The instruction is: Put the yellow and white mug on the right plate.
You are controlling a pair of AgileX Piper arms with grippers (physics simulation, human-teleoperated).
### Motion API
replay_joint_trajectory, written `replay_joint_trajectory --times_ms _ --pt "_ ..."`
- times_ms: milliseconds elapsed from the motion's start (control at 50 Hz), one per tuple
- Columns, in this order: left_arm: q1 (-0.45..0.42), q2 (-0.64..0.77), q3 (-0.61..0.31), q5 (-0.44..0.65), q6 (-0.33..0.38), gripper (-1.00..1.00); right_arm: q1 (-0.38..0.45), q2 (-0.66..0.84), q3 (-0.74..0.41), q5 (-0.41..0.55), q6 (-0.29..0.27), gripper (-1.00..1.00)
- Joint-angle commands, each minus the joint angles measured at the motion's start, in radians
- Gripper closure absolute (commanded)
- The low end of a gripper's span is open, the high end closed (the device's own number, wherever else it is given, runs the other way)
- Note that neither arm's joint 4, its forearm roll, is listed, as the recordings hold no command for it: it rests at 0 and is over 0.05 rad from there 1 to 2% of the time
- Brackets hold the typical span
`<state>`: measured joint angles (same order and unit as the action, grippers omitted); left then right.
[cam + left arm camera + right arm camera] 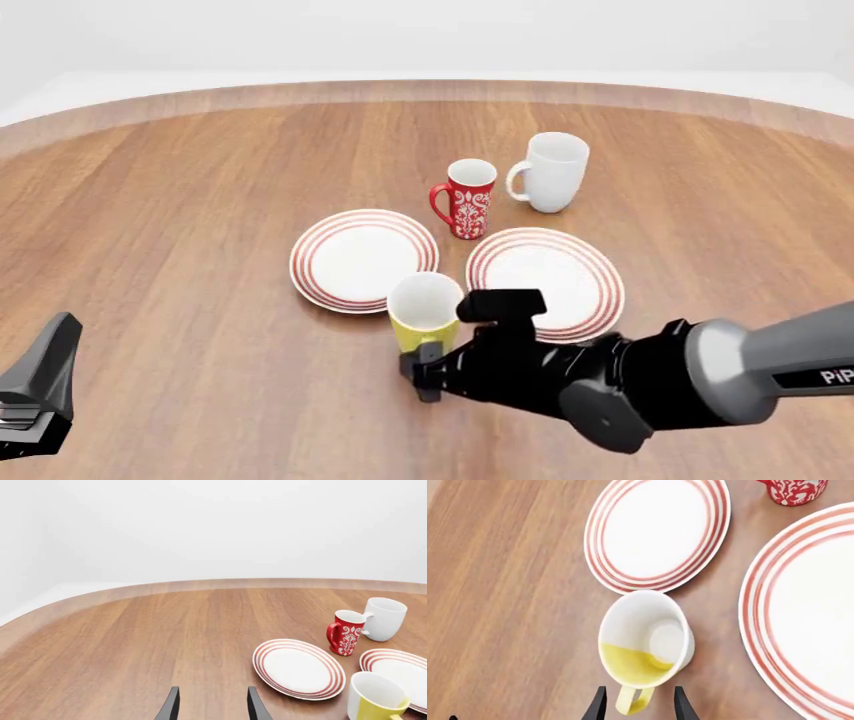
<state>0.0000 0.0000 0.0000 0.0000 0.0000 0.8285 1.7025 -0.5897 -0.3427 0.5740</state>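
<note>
The yellow and white mug (pixel 424 308) stands upright on the table, just in front of the gap between the two plates. The right plate (pixel 547 262) is bare, right of and behind the mug. My right gripper (pixel 424 378) is at the mug's near side. In the right wrist view the mug (pixel 644 640) has its yellow handle (pixel 629 701) pointing back between my open fingers, which do not squeeze it; the gripper (pixel 639 707) straddles it. My left gripper (pixel 212 707) is open and empty, low over the table at the front left.
The left plate (pixel 362 258) lies beside the mug. A red patterned mug (pixel 466 198) and a taller white mug (pixel 551 171) stand behind the plates. The left arm (pixel 40 400) shows at the front left corner.
</note>
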Motion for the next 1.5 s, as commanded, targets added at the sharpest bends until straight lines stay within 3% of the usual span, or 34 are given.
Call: replay_joint_trajectory --times_ms 20,240,260,1060,1500 --pt "0.0 0.0 0.0 0.0 0.0 -1.0 0.009 0.022 0.007 -0.03 0.016 -1.0" --pt "0.0 0.0 0.0 0.0 0.0 -1.0 0.019 0.022 0.015 -0.044 0.025 -1.0" --pt "0.0 0.0 0.0 0.0 0.0 -1.0 0.015 0.016 0.015 -0.04 0.017 1.0" --pt "0.0 0.0 0.0 0.0 0.0 -1.0 -0.055 -0.139 -0.006 0.108 -0.086 1.0" --pt "0.0 0.0 0.0 0.0 0.0 -1.0 -0.151 -0.228 -0.035 0.198 -0.193 1.0"
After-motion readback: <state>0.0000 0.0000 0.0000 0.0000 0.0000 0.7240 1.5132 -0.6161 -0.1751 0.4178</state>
